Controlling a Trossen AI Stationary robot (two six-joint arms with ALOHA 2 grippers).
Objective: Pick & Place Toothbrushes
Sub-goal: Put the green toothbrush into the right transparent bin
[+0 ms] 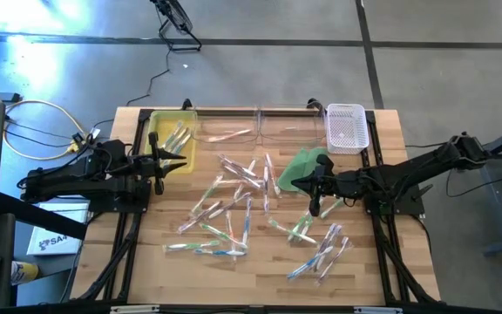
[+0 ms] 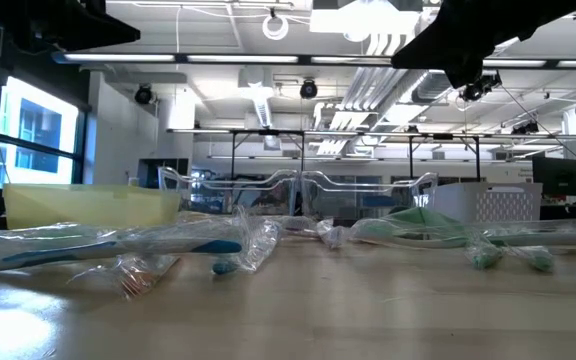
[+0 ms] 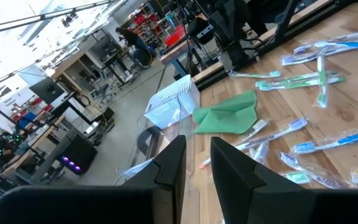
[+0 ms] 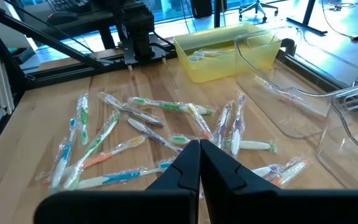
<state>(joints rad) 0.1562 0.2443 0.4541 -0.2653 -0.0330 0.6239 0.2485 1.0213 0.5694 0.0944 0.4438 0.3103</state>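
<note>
The toothbrushes (image 1: 234,205) lie scattered in clear wrappers across the middle of the wooden desk (image 1: 146,270), most in a loose heap near the centre and a smaller cluster (image 1: 321,249) toward the right front. A few more rest inside the yellow bin (image 1: 174,139) at the back left. Along the back edge stand two clear trays (image 1: 260,126), with one wrapped brush lying in the left one, and a white perforated basket (image 1: 347,128) at the right. A green cloth (image 1: 303,166) lies crumpled just in front of the trays, near the basket.

The left gripper (image 1: 181,162) hovers at the front edge of the yellow bin, its jaws a narrow gap apart with nothing seen between them; the left wrist view shows its fingers (image 3: 169,165) parted over the wooden desk. The right gripper (image 1: 296,185) hangs beside the green cloth, right of the centre heap, jaws pressed together and empty; in the right wrist view its fingers (image 4: 188,165) meet over the brushes
</note>
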